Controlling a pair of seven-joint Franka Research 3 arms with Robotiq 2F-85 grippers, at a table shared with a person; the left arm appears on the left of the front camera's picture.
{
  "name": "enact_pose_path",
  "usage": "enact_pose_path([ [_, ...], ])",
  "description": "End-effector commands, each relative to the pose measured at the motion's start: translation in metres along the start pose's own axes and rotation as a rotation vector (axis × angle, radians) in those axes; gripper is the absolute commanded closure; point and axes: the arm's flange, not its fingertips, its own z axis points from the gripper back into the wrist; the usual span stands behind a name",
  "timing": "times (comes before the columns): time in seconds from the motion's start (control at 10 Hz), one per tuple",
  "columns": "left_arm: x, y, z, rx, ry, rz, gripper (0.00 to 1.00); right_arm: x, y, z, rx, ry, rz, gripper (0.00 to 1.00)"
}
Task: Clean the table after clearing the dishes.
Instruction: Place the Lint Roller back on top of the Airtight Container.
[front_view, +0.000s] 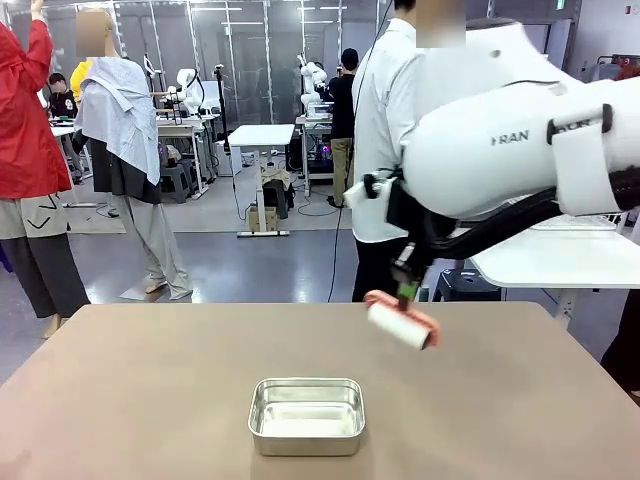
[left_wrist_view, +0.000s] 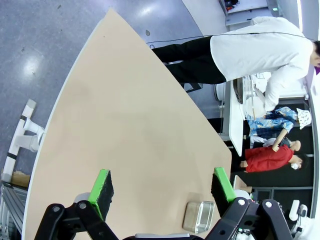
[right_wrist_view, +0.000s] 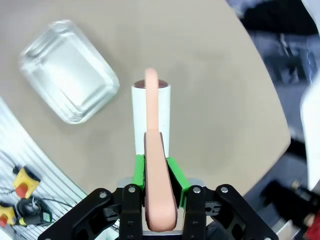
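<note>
Your left gripper (left_wrist_view: 162, 192) stands wide open above the bare counter (front_view: 150, 380), holding nothing. Mid-counter you have a small steel pan (front_view: 306, 415). To the right, your right gripper (right_wrist_view: 160, 172) is clamped on the pink handle of a lint roller (front_view: 402, 321), its white roll near the far edge.

On your counter (front_view: 140, 380) the pan (front_view: 306, 415) sits near the front middle; the lint roller (front_view: 402, 322) hangs behind it to the right, in the right pincer (front_view: 407, 290).
</note>
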Motion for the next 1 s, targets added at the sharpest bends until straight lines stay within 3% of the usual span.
enact_pose_path([
  [0.0,0.001,-0.001,0.002,-0.009,-0.009,0.008,0.00,0.027,0.016,0.004,0.069,0.001,0.212,0.78],
  [0.3,0.001,-0.001,0.002,-0.009,-0.009,0.008,0.00,0.055,0.065,-0.012,0.133,0.049,0.385,0.78],
  [0.5,0.001,-0.001,0.002,-0.009,-0.009,0.008,0.00,0.055,0.087,-0.019,0.135,0.067,0.319,0.78],
  [0.9,0.001,-0.001,0.002,-0.009,-0.009,0.008,0.00,0.055,0.075,-0.019,0.131,0.035,0.355,0.78],
])
